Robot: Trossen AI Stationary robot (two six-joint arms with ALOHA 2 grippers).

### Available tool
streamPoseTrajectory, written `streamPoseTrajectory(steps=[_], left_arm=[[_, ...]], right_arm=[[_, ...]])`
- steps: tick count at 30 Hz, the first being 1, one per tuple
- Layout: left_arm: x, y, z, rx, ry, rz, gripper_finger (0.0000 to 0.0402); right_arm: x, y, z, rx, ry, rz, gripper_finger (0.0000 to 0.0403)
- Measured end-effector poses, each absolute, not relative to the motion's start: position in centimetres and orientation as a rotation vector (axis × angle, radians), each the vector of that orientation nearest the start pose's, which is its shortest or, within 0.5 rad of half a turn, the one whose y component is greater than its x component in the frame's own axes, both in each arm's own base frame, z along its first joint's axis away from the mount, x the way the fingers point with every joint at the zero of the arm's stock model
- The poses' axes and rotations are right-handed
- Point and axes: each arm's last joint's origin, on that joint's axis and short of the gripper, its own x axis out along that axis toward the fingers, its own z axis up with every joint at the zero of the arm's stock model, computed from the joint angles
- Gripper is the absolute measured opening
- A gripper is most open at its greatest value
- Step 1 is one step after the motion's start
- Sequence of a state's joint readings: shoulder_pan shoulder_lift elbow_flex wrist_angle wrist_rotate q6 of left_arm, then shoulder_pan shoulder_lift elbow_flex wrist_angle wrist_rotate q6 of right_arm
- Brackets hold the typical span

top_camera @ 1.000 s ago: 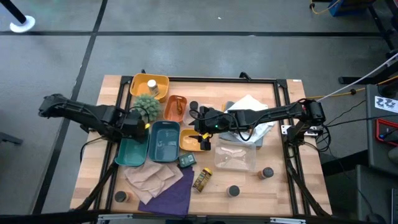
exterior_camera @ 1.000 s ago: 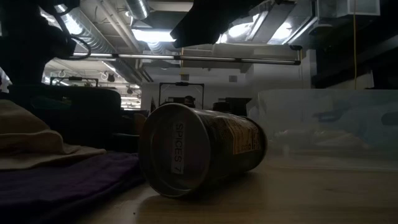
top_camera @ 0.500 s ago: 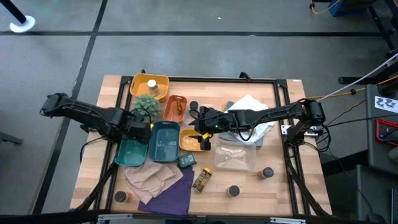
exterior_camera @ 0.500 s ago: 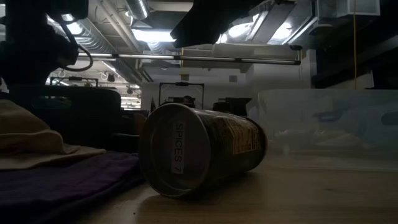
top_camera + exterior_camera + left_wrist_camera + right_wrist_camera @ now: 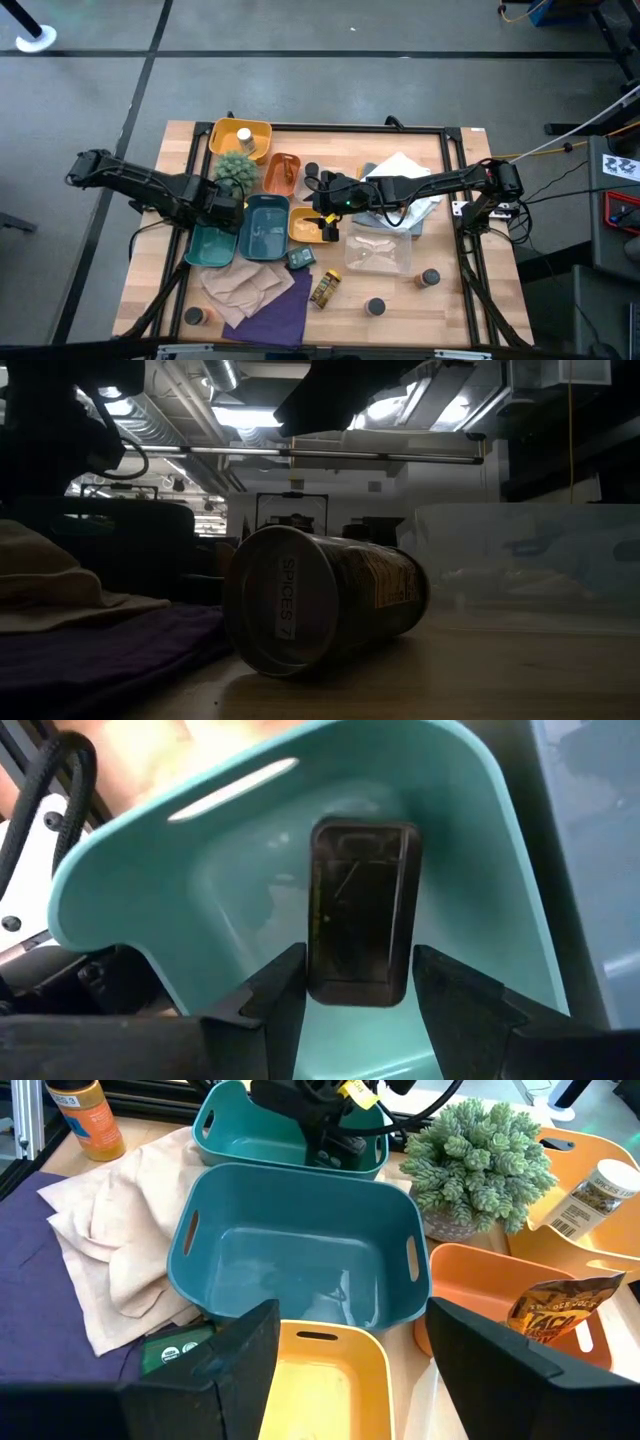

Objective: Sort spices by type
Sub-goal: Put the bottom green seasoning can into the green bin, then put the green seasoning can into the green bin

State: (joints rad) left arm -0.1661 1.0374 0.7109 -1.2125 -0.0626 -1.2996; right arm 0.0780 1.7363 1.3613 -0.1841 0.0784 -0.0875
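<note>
Left gripper (image 5: 350, 982): fingers apart over a dark jar (image 5: 360, 910) lying in the light teal tray (image 5: 211, 244).
Right gripper (image 5: 345, 1342): fingers spread above the yellow tray (image 5: 306, 224).
Nearby: blue tray (image 5: 300, 1255), green plant (image 5: 237, 170), orange tray (image 5: 282, 174).
Spices: loose jars (image 5: 375, 306) on the wooden table (image 5: 450, 310); one on its side (image 5: 320, 600) beside the purple cloth (image 5: 280, 312).
Arms: both reach inward, the left low, the right high.

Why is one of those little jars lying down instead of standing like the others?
The yellow-labelled spice jar lies tipped on its side on the wooden table, beside the purple cloth. The dark-lidded jars near it stand upright. Why it fell cannot be told. The low view shows its base, labelled SPICES 7.
</note>
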Motion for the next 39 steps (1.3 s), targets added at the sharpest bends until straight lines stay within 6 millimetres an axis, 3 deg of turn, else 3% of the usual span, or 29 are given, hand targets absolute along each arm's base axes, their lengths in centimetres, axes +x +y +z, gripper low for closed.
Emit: streamPoseTrajectory(steps=[17,23,30,39], left_arm=[[13.2,-2.5,21.7,-0.869,1.459,0.661,0.0168],[12.2,-2.5,22.7,-0.919,1.435,0.593,0.0168],[10.9,-2.2,25.2,-0.957,1.286,0.494,0.0169],[10.9,-1.7,27.9,-0.901,0.883,0.368,0.0169]], right_arm=[[39.4,2.9,27.9,-0.129,0.557,0.025,0.0250],[39.4,3.2,27.8,-0.100,0.558,0.125,0.0250],[39.2,4.0,27.6,-0.082,0.586,0.210,0.0250],[38.4,7.9,27.3,-0.180,0.610,0.273,0.0250]])
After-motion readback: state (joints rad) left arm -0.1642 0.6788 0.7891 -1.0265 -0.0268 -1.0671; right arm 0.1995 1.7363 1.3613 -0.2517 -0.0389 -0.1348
